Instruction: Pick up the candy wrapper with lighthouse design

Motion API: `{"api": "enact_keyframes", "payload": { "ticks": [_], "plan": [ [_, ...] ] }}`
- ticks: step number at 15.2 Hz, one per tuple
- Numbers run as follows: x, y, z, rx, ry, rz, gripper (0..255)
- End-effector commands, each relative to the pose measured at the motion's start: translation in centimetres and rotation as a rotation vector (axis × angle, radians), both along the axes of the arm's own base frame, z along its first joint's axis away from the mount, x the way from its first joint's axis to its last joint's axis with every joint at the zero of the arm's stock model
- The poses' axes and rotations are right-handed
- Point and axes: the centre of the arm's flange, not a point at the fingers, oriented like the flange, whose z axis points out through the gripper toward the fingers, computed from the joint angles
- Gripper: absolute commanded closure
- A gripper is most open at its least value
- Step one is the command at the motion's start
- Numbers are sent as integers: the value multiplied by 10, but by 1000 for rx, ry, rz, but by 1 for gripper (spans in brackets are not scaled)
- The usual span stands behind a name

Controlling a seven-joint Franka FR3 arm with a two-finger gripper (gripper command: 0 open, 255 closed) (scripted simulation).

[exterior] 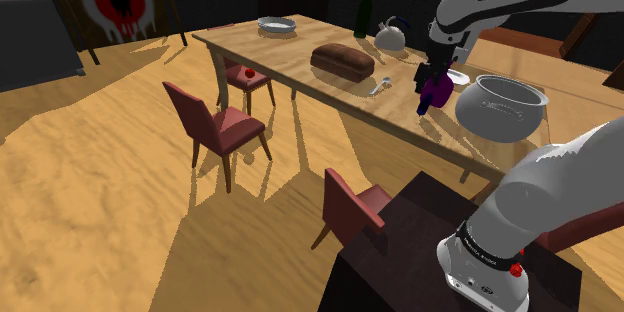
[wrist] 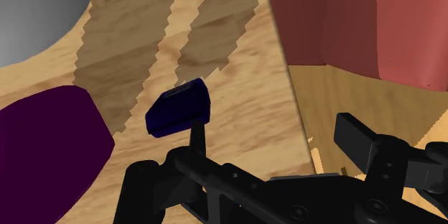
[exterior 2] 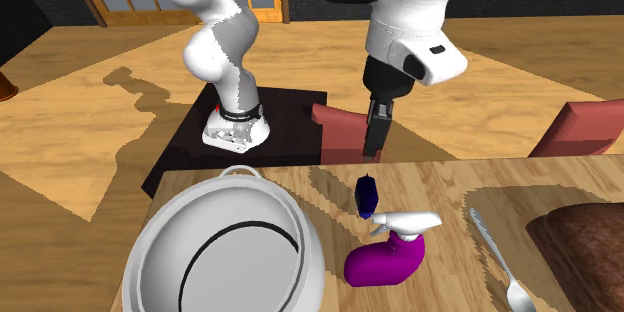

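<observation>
candy wrapper: dark blue, standing on end, long axis upright | beside purple bottle | fingers: spread, holding nothing

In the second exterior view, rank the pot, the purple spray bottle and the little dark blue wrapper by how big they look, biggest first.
1. The pot, by far, though it also sits nearest the camera.
2. The purple spray bottle.
3. The dark blue wrapper, smallest, just beyond the bottle.
</observation>
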Motion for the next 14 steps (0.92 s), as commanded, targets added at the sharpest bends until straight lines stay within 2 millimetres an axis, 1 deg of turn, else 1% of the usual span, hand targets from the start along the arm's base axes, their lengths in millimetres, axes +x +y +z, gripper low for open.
{"api": "enact_keyframes", "payload": {
  "ticks": [1,5,6,14],
  "plan": [
    [3,-22,-8,-7,-3,-7,0],
    [12,-68,-29,-17,-8,-22,0],
    [13,-74,-32,-18,-9,-24,0],
    [13,-74,-72,-18,-9,-24,0]
  ]
}}
